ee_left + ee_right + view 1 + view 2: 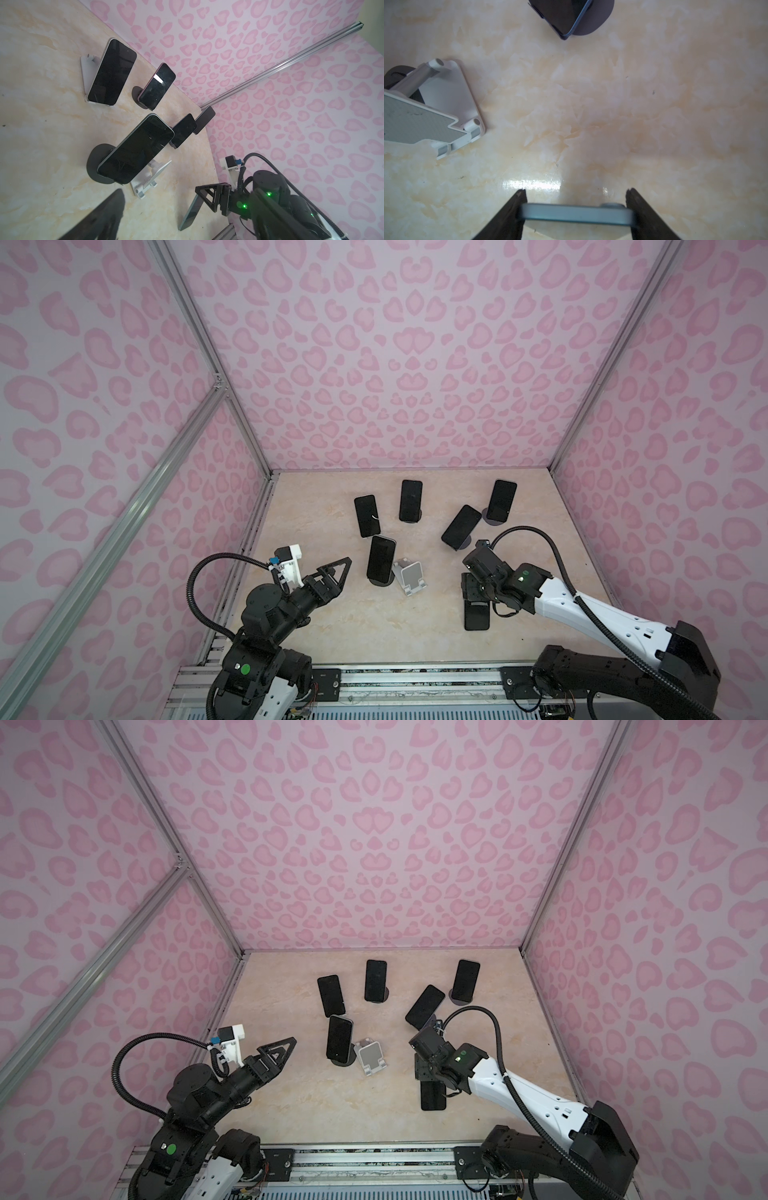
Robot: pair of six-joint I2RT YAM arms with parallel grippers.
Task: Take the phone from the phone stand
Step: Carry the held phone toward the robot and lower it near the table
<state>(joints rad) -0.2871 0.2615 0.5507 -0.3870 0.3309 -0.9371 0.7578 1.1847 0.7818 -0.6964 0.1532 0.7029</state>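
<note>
Five propped phones (410, 500) lean on their stands across the middle and back of the table (374, 639) in both top views. An empty stand (409, 574), pale grey, sits just right of the nearest one. A sixth phone (476, 616) shows lower right of centre, clear of the empty stand and half hidden under the wrist of the right arm (582, 605). From above, the grip on it cannot be made out.

The right wrist view settles that. The right gripper (576, 194) is clamped on the sixth phone (577, 214), one dark finger (517, 209) pressed to each side.

Only the left wrist view gives a side-on look: the sixth phone (190, 212) hangs edge-on near the bottom of the frame. Its lower end is close to the table, and I cannot tell whether it touches.

The left gripper (338, 572) hovers at lower left in both top views, jaws apart and empty. Its own wrist view shows two blurred fingers (99, 218).
</note>
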